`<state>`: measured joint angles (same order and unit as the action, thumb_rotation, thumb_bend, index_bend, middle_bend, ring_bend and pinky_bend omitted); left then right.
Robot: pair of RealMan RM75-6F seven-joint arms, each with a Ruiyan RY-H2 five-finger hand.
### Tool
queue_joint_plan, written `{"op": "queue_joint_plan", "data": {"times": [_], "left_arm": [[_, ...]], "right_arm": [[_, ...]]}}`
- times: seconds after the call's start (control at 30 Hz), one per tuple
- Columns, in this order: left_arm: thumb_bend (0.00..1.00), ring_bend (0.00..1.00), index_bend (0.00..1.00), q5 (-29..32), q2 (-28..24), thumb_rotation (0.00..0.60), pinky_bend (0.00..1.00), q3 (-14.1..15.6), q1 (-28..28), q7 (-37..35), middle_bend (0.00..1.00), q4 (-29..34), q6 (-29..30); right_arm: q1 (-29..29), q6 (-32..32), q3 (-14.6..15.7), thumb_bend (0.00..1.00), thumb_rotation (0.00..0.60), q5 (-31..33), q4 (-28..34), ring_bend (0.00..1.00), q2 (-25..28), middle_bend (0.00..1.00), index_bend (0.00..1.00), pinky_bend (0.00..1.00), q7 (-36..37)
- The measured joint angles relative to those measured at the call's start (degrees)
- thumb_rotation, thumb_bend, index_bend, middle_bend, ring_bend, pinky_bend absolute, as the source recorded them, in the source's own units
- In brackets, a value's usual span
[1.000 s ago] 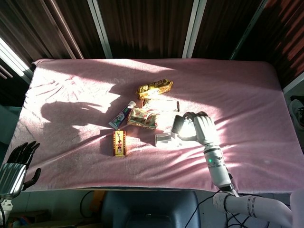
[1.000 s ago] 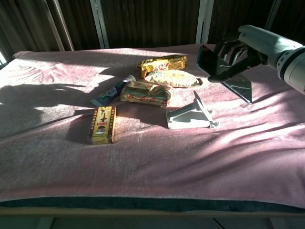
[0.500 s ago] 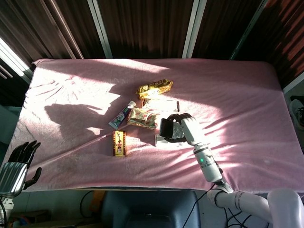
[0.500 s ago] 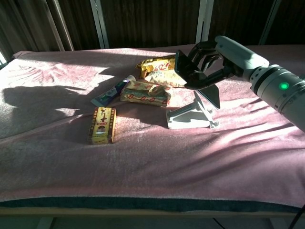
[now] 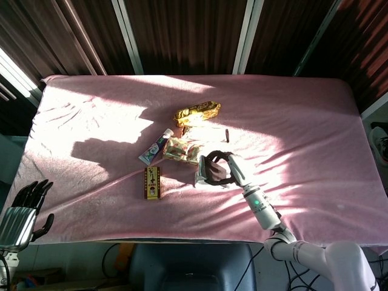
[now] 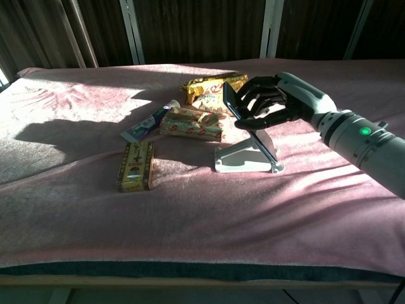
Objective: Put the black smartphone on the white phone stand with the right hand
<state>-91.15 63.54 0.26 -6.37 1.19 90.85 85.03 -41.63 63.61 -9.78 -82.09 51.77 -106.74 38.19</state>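
Observation:
My right hand (image 6: 273, 101) grips the black smartphone (image 6: 237, 113), which leans tilted against the slanted back of the white phone stand (image 6: 243, 160). The phone's lower end lies low on the stand near its base. In the head view the right hand (image 5: 223, 170) covers most of the smartphone (image 5: 204, 168), and only the stand's left edge (image 5: 197, 177) shows beneath it. My left hand (image 5: 24, 209) hangs off the table's front left corner with its fingers apart, holding nothing.
Left of the stand lie a yellow-red box (image 6: 135, 165), a toothpaste tube (image 6: 147, 123) and a snack pack (image 6: 192, 123); a gold packet (image 6: 212, 84) lies behind. Another snack pack lies beyond the stand. The pink cloth (image 6: 190, 221) covers the table.
My right hand has carried the smartphone left and down from above the stand's right side onto the stand. The stand shifted slightly left. The left hand stayed put.

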Motion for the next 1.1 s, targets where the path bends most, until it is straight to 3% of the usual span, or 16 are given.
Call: {"op": "queue_joint_plan", "data": {"times": [0.63,0.73,0.8,0.97,1.1], "left_arm": [[0.41,0.04,0.00,-0.3,-0.2,0.600,0.12,0.3,0.1,-0.6,0.06,0.0,0.1],[0.41,0.04,0.00,-0.3,-0.2,0.600,0.12,0.3,0.1,-0.5,0.06,0.0,0.1],[0.41,0.04,0.00,-0.4,-0.2,0.600,0.12,0.3,0.1,-0.5,0.06,0.0,0.2],[0.41,0.04,0.00,-0.4,-0.2,0.600,0.12,0.3,0.0,-0.6,0.06,0.0,0.0],[0.41,0.05,0.00,-0.9,-0.1,0.600,0.12,0.3,0.0,-0.9,0.07,-0.2,0.5]], "right_arm": [[0.0,1.0,1.3,0.26,0.600,-3.0,-8.2,0.62,-3.6,0.75,1.00,0.45,5.8],[0.0,1.1,1.3,0.26,0.600,-3.1,-8.8,0.62,-3.8,0.75,0.96,0.46,6.0],[0.1,1.3,1.5,0.26,0.600,-3.4,-9.3,0.57,-3.9,0.72,0.84,0.45,6.0],[0.1,1.2,1.9,0.26,0.600,-3.7,-9.4,0.30,-3.6,0.43,0.33,0.41,5.2],[0.2,0.1,1.7,0.25,0.600,-3.2,-7.9,0.21,-2.6,0.33,0.10,0.36,3.3]]}}
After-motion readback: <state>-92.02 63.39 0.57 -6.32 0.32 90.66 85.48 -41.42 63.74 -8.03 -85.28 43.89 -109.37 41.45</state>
